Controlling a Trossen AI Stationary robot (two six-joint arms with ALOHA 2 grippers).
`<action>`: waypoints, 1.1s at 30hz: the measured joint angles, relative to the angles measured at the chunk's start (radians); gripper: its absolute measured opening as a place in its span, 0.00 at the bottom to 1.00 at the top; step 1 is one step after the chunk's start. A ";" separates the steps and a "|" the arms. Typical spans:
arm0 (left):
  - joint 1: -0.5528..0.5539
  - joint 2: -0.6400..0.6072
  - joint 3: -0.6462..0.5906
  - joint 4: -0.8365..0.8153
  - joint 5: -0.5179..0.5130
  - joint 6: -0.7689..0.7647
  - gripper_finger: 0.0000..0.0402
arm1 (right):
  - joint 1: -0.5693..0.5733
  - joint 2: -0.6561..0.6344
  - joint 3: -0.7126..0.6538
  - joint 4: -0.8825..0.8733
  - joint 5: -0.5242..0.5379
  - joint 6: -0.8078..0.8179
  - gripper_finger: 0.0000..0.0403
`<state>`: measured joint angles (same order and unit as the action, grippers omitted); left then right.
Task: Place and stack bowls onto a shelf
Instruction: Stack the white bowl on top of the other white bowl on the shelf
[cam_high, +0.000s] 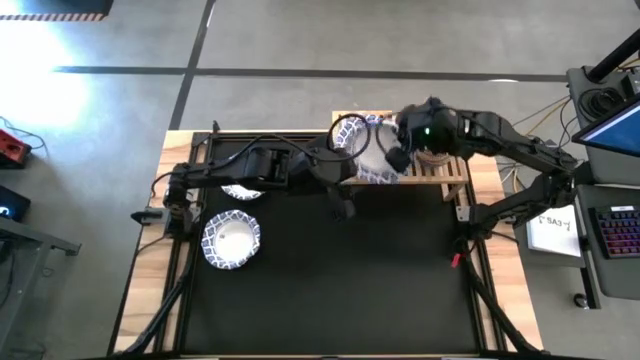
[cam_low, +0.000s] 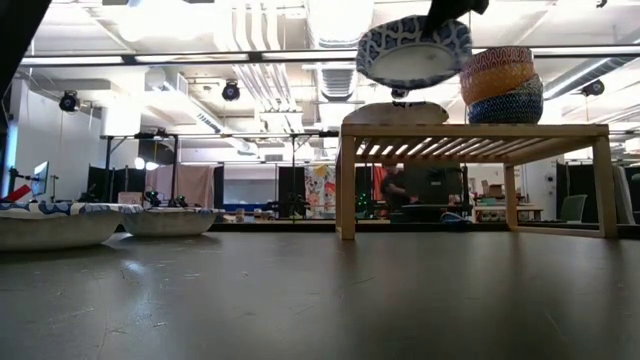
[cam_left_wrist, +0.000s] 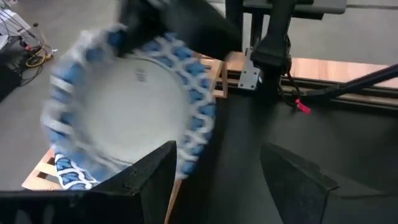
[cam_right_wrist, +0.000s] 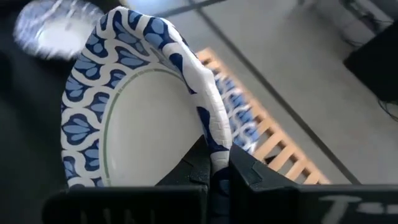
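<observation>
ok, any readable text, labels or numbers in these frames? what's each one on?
None can be read.
White sheet beside the table, right of the shelf: dark marks, too small to read.
Underside of the bowl in the left wrist view: a small grey mark, blurred.

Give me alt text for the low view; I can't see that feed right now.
A white bowl with a blue-patterned rim hangs tilted in the air above a low wooden shelf, gripped at its top edge by a dark gripper. A stack of smaller bowls sits on the shelf's right side, and two more bowls rest on the dark table at far left.
</observation>
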<state>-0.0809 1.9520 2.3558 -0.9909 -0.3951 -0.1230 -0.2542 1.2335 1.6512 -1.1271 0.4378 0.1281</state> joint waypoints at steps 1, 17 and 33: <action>-0.003 -0.002 0.000 -0.007 0.000 -0.001 0.54 | -0.024 0.000 0.000 0.023 -0.001 -0.005 0.02; -0.048 -0.010 0.000 -0.079 -0.015 -0.026 0.54 | -0.279 0.073 -0.003 0.168 -0.237 -0.012 0.02; -0.050 -0.012 0.000 -0.159 -0.018 -0.070 0.54 | -0.303 0.151 -0.004 0.162 -0.237 -0.069 0.02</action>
<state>-0.1307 1.9404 2.3558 -1.1496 -0.4129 -0.1928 -0.5570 1.3840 1.6474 -0.9652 0.2012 0.0586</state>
